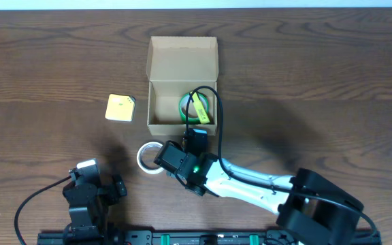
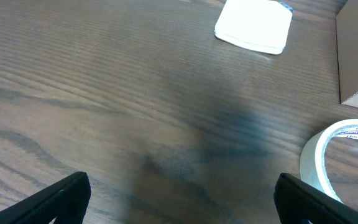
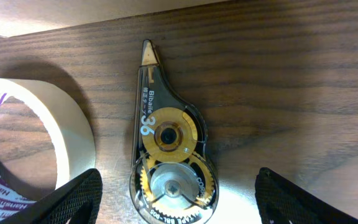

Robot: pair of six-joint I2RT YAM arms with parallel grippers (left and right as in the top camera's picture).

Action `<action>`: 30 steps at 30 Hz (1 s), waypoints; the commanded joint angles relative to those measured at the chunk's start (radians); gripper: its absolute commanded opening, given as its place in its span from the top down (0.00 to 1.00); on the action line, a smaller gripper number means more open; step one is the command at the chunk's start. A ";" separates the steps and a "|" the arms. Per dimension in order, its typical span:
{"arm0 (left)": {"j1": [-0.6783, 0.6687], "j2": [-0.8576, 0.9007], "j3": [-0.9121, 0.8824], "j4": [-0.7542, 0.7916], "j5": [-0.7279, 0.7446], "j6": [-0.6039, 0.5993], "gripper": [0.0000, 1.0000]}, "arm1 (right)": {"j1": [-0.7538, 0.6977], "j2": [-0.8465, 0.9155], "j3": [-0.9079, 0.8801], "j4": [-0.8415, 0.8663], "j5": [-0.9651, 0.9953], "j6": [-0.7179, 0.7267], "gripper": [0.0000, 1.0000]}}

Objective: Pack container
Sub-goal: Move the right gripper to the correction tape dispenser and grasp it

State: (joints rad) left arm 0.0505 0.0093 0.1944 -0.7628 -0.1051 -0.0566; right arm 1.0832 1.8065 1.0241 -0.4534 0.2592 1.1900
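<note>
The tan cardboard container point(image 1: 182, 85) stands open at the table's middle back, lid flap folded away; a green tape roll point(image 1: 194, 109) with a yellow strip lies inside. My right gripper point(image 3: 179, 199) is open, hovering low over a clear correction-tape dispenser point(image 3: 169, 155) that lies flat between its fingers, just in front of the container. A white tape roll point(image 1: 147, 158) lies to the dispenser's left and shows in the right wrist view point(image 3: 55, 130) and the left wrist view point(image 2: 337, 158). My left gripper point(image 2: 179, 199) is open and empty over bare wood at the front left.
A pale-yellow square pad point(image 1: 120, 107) lies left of the container and shows in the left wrist view point(image 2: 253, 25). The right arm point(image 1: 250, 184) stretches from the front right across the table. The container's corner shows in the left wrist view point(image 2: 356, 56).
</note>
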 commanded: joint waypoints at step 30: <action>0.004 -0.005 -0.021 -0.019 -0.006 -0.015 0.05 | -0.008 0.057 0.005 0.035 -0.229 -0.025 0.66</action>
State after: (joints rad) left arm 0.0505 0.0093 0.1944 -0.7628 -0.1051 -0.0566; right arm 1.0832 1.8450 1.0336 -0.4065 0.1463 1.1995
